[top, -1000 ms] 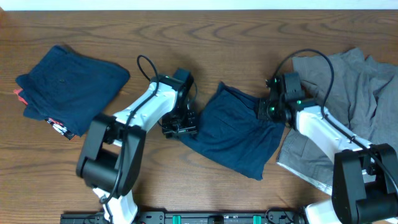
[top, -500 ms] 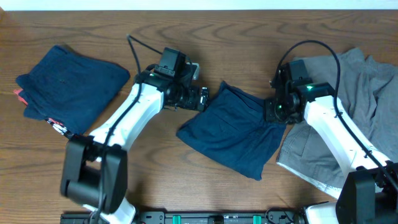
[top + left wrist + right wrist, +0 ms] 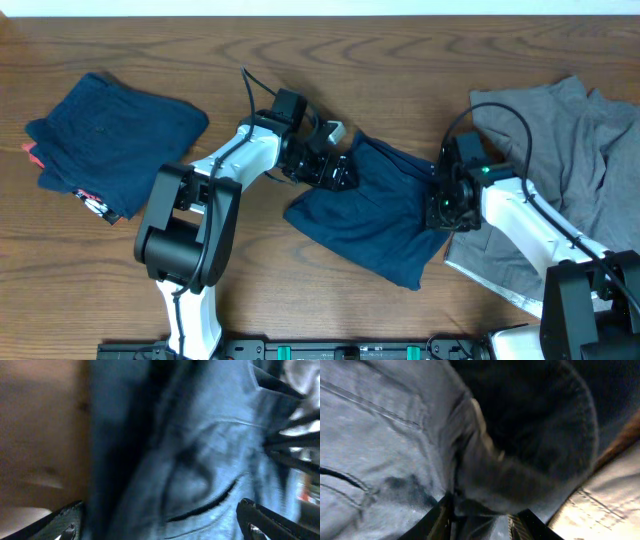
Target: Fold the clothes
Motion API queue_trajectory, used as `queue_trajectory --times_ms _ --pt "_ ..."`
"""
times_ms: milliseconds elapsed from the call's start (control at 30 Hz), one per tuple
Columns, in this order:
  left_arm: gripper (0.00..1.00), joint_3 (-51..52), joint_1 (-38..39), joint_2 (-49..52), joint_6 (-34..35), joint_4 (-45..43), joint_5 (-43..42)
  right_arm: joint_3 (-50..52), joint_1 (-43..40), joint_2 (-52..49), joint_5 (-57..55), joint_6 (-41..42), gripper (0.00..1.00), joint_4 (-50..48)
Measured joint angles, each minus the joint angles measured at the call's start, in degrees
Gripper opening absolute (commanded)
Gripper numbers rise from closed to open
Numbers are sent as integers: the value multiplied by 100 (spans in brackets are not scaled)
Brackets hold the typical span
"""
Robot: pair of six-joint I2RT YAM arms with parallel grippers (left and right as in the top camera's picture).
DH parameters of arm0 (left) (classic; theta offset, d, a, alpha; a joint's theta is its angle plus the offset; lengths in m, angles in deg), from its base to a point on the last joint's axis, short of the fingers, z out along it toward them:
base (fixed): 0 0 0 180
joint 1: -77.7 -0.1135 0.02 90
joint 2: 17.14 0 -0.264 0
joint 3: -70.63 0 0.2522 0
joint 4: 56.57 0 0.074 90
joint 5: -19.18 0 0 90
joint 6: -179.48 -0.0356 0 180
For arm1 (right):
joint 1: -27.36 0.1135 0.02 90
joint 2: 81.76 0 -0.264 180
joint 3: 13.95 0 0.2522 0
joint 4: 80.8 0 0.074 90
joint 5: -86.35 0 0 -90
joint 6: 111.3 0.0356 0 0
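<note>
Fingers: right wrist shows right gripper (image 3: 481, 522) part open at blue shorts (image 3: 370, 225); left gripper (image 3: 157, 522) spread wide; overhead shows both.

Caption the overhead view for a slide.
Left arm, jaws open, and right arm, jaws part open, work the shorts; folded pile left, grey clothes right.

Left gripper (image 3: 338, 172): you no longer have it at the near-left edge of the dark blue garment (image 3: 375, 225); it now sits at the far-left corner, farther and to the right. Right gripper (image 3: 443, 212): you now have it nearer, lower along the garment's right edge.
</note>
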Motion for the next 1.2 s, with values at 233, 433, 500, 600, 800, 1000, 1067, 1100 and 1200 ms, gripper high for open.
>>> queue_trajectory --times_ms 233,433,500,600,800,1000,1067,1100,1200 --pt "59 17 323 177 -7 122 -372 125 0 2 -2 13 35 -144" --pt "6 83 485 313 48 -111 -337 136 -2 2 -2 13 35 -162" --pt "6 83 474 317 31 -125 -352 136 -2 2 -2 13 33 -164" --pt "6 81 363 315 35 -48 -358 136 0 2 39 15 33 -223" --pt "6 31 -308 -160 125 299 518 -138 -13 39 -31 -17 32 256" --pt "6 -444 -1801 -1309 476 234 1851 -848 -149 496 -483 -74 34 946" --pt "6 -575 -2304 -1685 520 155 2100 -997 -164 688 -549 -105 35 938" --pt "6 -605 -2557 -1875 525 83 2205 -1043 -164 769 -573 -118 35 938" --pt "6 -654 -3316 -2343 529 -79 2448 -1056 -164 844 -601 -136 35 975"
